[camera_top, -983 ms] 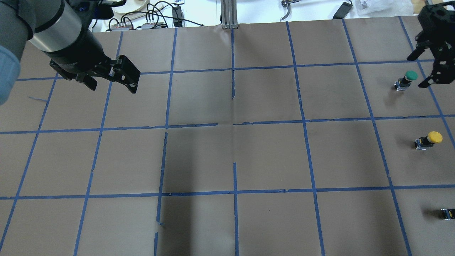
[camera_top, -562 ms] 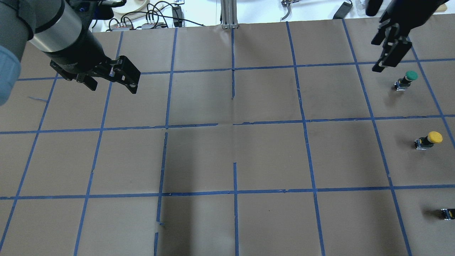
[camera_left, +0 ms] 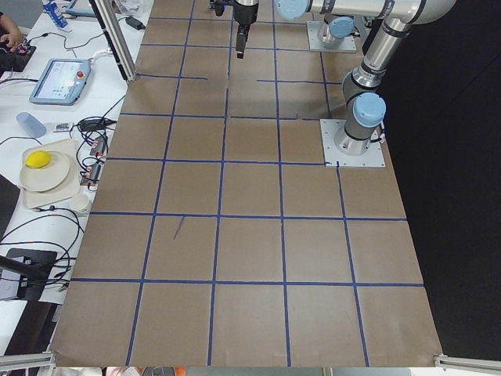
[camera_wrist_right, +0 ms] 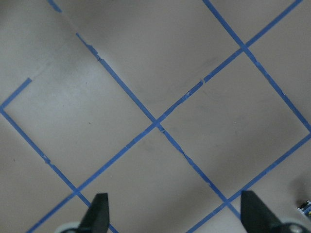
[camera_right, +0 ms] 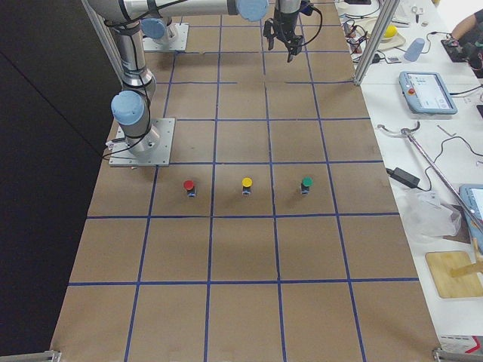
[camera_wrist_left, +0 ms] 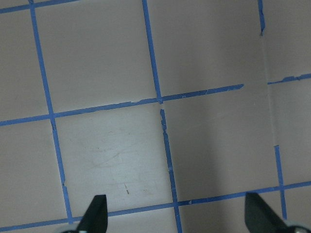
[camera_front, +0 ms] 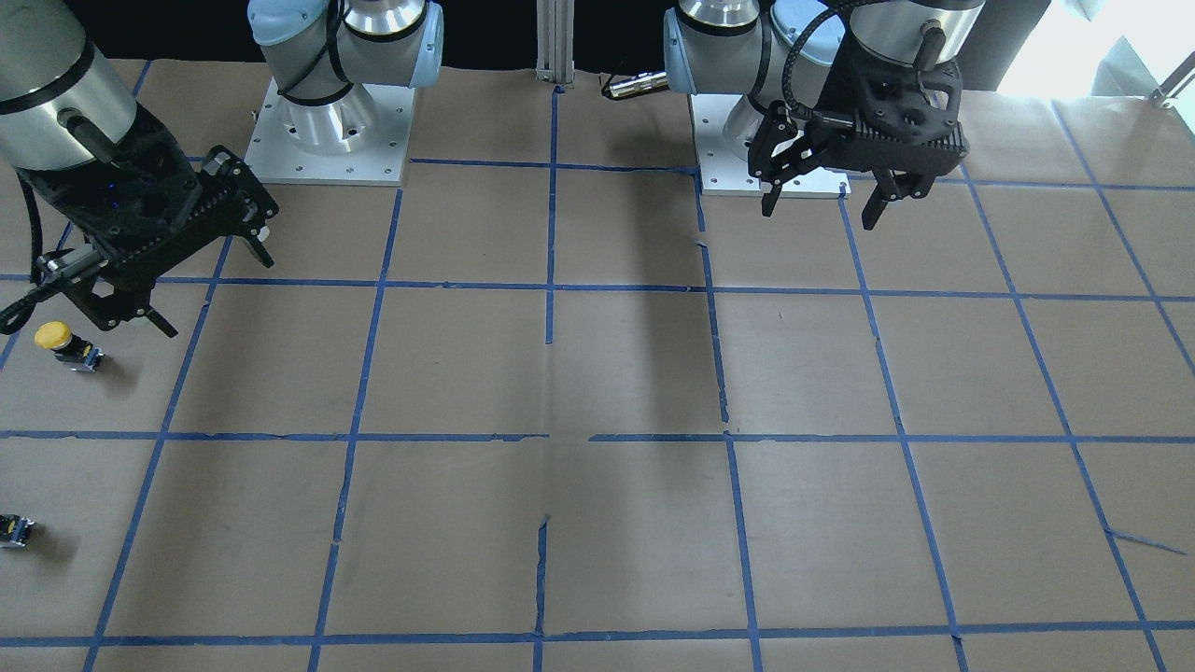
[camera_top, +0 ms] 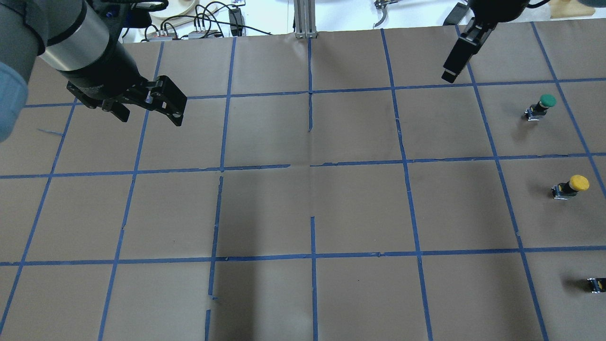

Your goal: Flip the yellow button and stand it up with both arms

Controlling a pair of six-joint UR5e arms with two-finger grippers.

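The yellow button (camera_top: 571, 185) stands on the brown paper at the right side of the table, apparently cap up; it also shows in the front-facing view (camera_front: 65, 343) and the right side view (camera_right: 247, 185). My right gripper (camera_front: 215, 297) is open, empty and raised well above the table. In the overhead view only one of its fingers (camera_top: 456, 60) shows, far from the button. Its wrist view (camera_wrist_right: 176, 213) shows bare paper between the fingertips. My left gripper (camera_top: 147, 111) is open and empty over the far left of the table, also seen from the front (camera_front: 820, 215) and in its wrist view (camera_wrist_left: 177, 218).
A green button (camera_top: 542, 106) stands beyond the yellow one, and a red button (camera_right: 189, 185) nearer the robot. A small black block (camera_top: 595, 284) is cut by the right edge. Arm base plates (camera_front: 280, 159) and a post (camera_top: 303, 19) border the blue-taped table.
My right gripper has swung away from beside the green button, leftward and toward the table's far edge. The left arm and the buttons have not moved.
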